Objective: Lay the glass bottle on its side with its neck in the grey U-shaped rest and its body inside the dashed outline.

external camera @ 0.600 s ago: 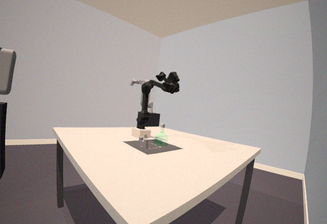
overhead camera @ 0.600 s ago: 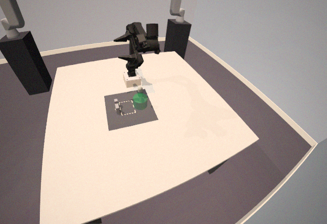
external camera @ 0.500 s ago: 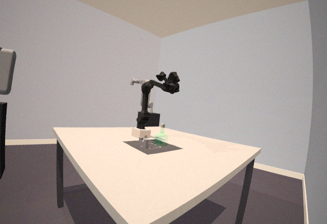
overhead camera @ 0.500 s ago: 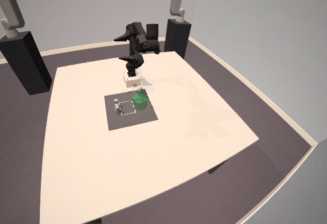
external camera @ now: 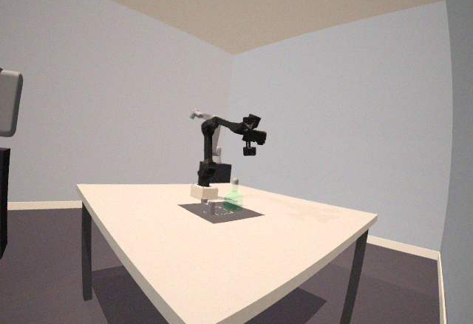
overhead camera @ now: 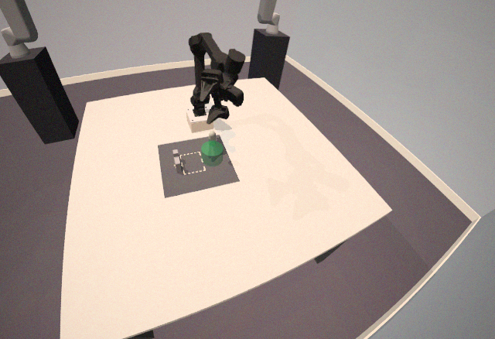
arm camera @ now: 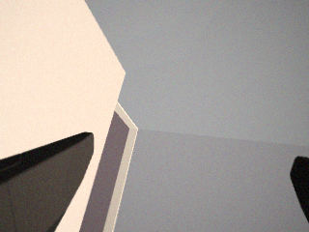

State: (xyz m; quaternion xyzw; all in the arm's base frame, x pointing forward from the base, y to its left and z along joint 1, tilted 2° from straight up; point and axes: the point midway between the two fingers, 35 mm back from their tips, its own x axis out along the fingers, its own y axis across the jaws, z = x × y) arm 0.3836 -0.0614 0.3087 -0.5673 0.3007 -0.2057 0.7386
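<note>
At the left side of the dark mat [overhead camera: 172, 187] [external camera: 225, 218], in the top view, the grey U-shaped rest [overhead camera: 177, 161] [external camera: 212, 207] is seen, with nothing laid in it. Just to its right the dashed outline [overhead camera: 193, 172] [external camera: 219, 214] is marked on the mat. Farther right, near the mat's upper right edge, the green glass bottle [overhead camera: 211, 153] [external camera: 233, 200] is stood upright beside the outline, its neck pointed up. In the exterior view, the black arm [external camera: 208, 144] [overhead camera: 199, 71] is mounted on a pale block [external camera: 204, 191] [overhead camera: 201, 126] left of the bottle; its gripper [overhead camera: 206, 110] [external camera: 250, 137] [arm camera: 191, 154] is held well above the bottle and slightly to the right. The jaws are spread fully, with nothing gripped. No part of the bottle is shown between them in the wrist view.
</note>
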